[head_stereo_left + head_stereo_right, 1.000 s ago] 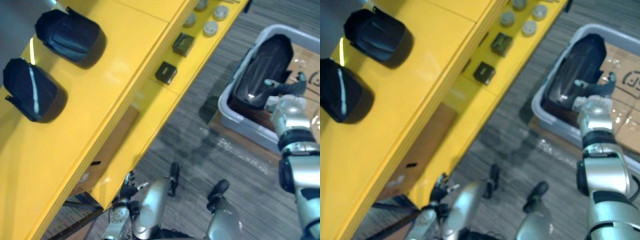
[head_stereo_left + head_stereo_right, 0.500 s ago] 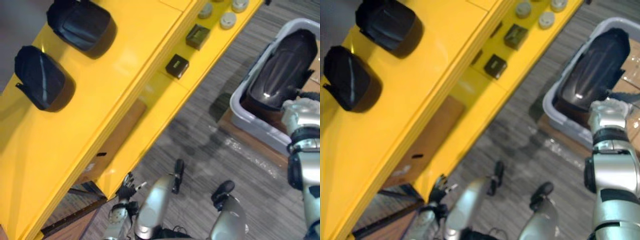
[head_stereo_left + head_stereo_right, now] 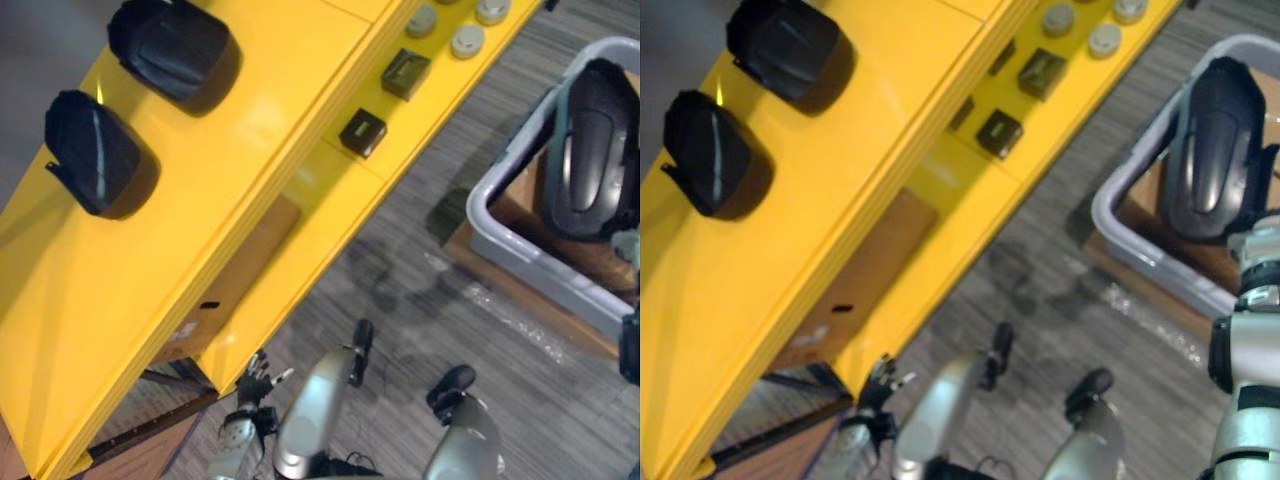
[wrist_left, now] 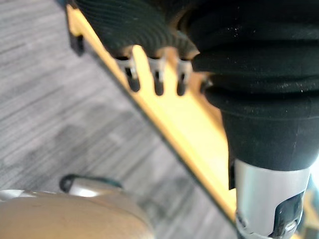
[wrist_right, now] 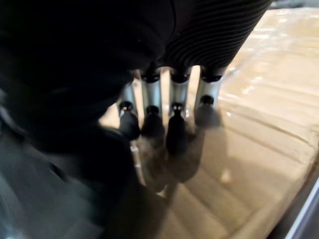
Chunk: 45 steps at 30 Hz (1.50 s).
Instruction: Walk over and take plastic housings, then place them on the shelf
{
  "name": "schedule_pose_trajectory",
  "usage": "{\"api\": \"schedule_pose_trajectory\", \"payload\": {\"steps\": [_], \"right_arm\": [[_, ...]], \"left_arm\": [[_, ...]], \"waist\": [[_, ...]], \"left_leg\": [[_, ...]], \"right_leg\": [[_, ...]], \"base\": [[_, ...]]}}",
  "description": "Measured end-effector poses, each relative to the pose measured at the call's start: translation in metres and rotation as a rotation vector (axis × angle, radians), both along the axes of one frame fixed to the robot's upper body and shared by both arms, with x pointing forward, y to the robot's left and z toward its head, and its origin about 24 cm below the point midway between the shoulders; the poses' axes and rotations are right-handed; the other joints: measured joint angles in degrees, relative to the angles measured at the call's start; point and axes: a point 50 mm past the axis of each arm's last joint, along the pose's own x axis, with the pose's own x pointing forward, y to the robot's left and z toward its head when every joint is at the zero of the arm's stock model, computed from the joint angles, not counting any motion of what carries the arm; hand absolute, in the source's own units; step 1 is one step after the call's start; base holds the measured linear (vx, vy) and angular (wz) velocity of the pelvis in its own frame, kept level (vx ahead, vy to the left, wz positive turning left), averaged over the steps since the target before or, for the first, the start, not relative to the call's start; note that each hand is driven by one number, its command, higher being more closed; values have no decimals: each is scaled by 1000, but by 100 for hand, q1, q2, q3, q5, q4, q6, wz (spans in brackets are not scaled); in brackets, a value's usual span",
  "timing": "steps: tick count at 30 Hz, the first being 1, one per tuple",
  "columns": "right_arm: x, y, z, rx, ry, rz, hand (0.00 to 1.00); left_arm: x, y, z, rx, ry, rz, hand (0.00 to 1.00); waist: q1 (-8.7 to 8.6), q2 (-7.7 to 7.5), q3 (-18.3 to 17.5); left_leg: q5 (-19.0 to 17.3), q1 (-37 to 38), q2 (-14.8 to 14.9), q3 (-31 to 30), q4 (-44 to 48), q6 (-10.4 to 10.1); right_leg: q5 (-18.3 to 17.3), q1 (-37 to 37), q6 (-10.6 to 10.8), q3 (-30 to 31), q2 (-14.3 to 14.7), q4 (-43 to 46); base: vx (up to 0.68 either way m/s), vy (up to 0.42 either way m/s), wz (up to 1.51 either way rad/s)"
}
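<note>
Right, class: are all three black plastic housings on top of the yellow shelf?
No: two black plastic housings lie on the yellow shelf, while the third housing sits in the grey bin.

A black housing (image 3: 590, 150) lies in the grey bin (image 3: 530, 262).

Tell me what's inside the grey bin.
One black housing lies in the bin, with brown cardboard beside it. What is under the housing is covered, and the right hand hides the bin's near corner.
</note>
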Motion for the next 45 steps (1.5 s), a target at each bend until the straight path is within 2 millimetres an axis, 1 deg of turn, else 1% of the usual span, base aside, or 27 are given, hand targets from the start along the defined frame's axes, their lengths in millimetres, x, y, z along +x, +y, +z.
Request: {"api": "schedule_pose_trajectory", "payload": {"steps": [4, 8, 10, 11, 13, 14, 16, 18, 20, 21, 22, 23, 25, 26, 27, 28, 30, 31, 32, 34, 37, 38, 39, 41, 43, 44, 45], "right_arm": [[-4, -3, -1, -82, 90, -10, 100], [-1, -2, 2, -174, 67, 10, 100], [4, 2, 6, -232, 38, 32, 100], [8, 6, 6, -272, 31, 52, 100], [18, 16, 10, -333, 16, 106, 100], [25, 24, 16, -375, -14, 154, 100], [31, 31, 22, -415, -35, 193, 100], [42, 47, 24, -468, -62, 279, 100], [45, 55, 26, -497, -81, 312, 100], [48, 61, 27, -520, -96, 332, 100], [51, 67, 29, -539, -111, 357, 100], [52, 70, 29, -550, -110, 372, 100], [57, 85, 23, -566, -118, 431, 100], [58, 89, 20, -564, -122, 445, 100], [61, 97, 15, -561, -122, 472, 100], [60, 101, 8, -569, -109, 489, 100], [61, 107, 0, -570, -100, 515, 100], [61, 112, -4, -575, -99, 532, 100], [62, 115, -3, -584, -103, 541, 100], [63, 123, 4, -633, -144, 563, 100], [66, 135, 14, -694, -203, 604, 100], [67, 145, 20, -724, -239, 637, 100], [67, 152, 25, -744, -268, 663, 100], [68, 176, 33, -788, -352, 745, 100], [66, 191, 35, -829, -409, 803, 100], [63, 200, 36, -862, -446, 848, 100], [61, 202, 37, -873, -461, 861, 100]], "left_arm": [[1, -1, 2, 8, -13, -26, 0], [7, -9, 12, -16, -65, -48, 0], [13, -18, 21, -45, -115, -74, 0], [18, -22, 30, -65, -164, -74, 0], [28, -25, 47, -89, -245, -70, 0], [34, -26, 58, -102, -298, -71, 0], [38, -25, 67, -110, -336, -70, 0], [45, -21, 83, -126, -398, -58, 0], [49, -19, 91, -128, -428, -48, 0], [51, -18, 97, -135, -452, -44, 0], [53, -19, 103, -141, -474, -47, 0], [54, -19, 105, -143, -483, -48, 0], [58, -20, 118, -152, -535, -59, 0], [59, -21, 122, -153, -550, -66, 0], [64, -21, 129, -150, -577, -80, 0], [70, -24, 135, -147, -596, -100, 0], [77, -26, 144, -149, -623, -112, 0], [81, -28, 151, -150, -646, -124, 0], [83, -29, 155, -151, -657, -130, 0], [95, -36, 169, -145, -691, -160, 0], [109, -41, 180, -118, -705, -192, 0], [119, -42, 183, -90, -693, -202, 0], [127, -43, 183, -69, -672, -204, 0], [146, -39, 186, -37, -610, -205, 0], [155, -36, 189, -52, -577, -205, 0], [159, -38, 192, -98, -562, -218, 0], [161, -39, 193, -117, -555, -227, 0]], "waist": [[24, 7, -5], [53, -3, 2], [45, -30, 20], [45, -70, 49], [-31, -187, 132], [-79, -297, 207], [-94, -399, 277], [-265, -566, 382], [-318, -603, 397], [-377, -648, 396], [-393, -698, 408], [-401, -723, 410], [-546, -907, 391], [-556, -965, 390], [-569, -1096, 382], [-643, -1155, 374], [-722, -1226, 362], [-723, -1298, 325], [-738, -1306, 321], [-865, -1321, 315], [-939, -1346, 301], [-1015, -1387, 279], [-1045, -1419, 264], [-1204, -1557, 195], [-1319, -1654, 153], [-1353, -1718, 118], [-1378, -1731, 110]], "left_leg": [[-1, -70, 2, -77, 39, -2], [-1, -66, 13, -102, 46, -2], [-1, -68, 55, -90, 45, -2], [-6, -70, 122, -68, 45, -10], [-22, -49, 226, -44, 51, -37], [-36, 0, 313, 45, 47, -60], [-56, 65, 387, 126, 42, -91], [-67, 237, 478, 199, -13, -110], [-80, 320, 538, 230, -43, -130], [-63, 405, 561, 267, -129, -156], [-55, 491, 603, 361, -182, -169], [-51, 541, 620, 395, -217, -175], [4, 640, 660, 439, -374, -249], [7, 659, 691, 473, -391, -255], [25, 738, 732, 551, -456, -284], [47, 808, 740, 546, -520, -305], [51, 912, 764, 577, -558, -309], [62, 960, 782, 682, -614, -325], [61, 965, 797, 710, -613, -325], [79, 939, 821, 763, -634, -328], [99, 964, 840, 917, -695, -310], [123, 962, 846, 987, -737, -300], [123, 965, 861, 1037, -736, -299], [123, 977, 900, 1149, -747, -299], [125, 1047, 909, 1224, -782, -301], [128, 1145, 911, 1332, -835, -305], [129, 1168, 909, 1349, -846, -305]], "right_leg": [[-19, 14, -23, -110, 11, -9], [-15, 61, -28, -135, 38, -57], [30, 73, -35, -132, 92, -128], [97, 92, -32, -121, 178, -240], [158, 140, -42, -112, 300, -366], [205, 153, -75, -64, 377, -422], [229, 164, -98, 38, 449, -469], [245, 299, -120, 68, 536, -550], [277, 370, -150, 97, 615, -623], [304, 409, -166, 129, 649, -658], [327, 429, -181, 206, 686, -694], [345, 447, -185, 233, 711, -728], [407, 483, -211, 285, 791, -842], [432, 481, -224, 321, 824, -877], [460, 491, -246, 368, 861, -940], [487, 569, -243, 362, 886, -997], [536, 667, -251, 382, 935, -1094], [570, 652, -262, 470, 959, -1149], [606, 654, -267, 503, 986, -1190], [748, 658, -280, 542, 1046, -1387], [916, 651, -264, 688, 1104, -1598], [1009, 645, -263, 738, 1131, -1717], [1072, 641, -271, 806, 1159, -1790], [1188, 641, -276, 901, 1211, -1945], [1212, 655, -273, 985, 1223, -1969], [1229, 664, -273, 1057, 1221, -1975], [1232, 670, -271, 1096, 1220, -1976]], "base": [[-12, 13, 7], [-7, 17, 3], [-8, 12, -9], [-3, -2, -20], [2, -22, -23], [6, -39, -29], [7, -28, -33], [13, -47, -22], [11, -47, -17], [16, -45, -26], [15, -40, -30], [4, -26, -29], [3, -44, -18], [2, -38, -29], [11, -33, -23], [10, -28, -17], [-1, -13, -13], [-8, 1, -28], [-19, 8, -30], [-34, 20, -18], [-46, 35, -27], [-33, 22, -24], [-38, 26, -30], [-37, 25, -28], [-18, 19, -25], [-9, 17, -29], [-10, 18, -24]]}}
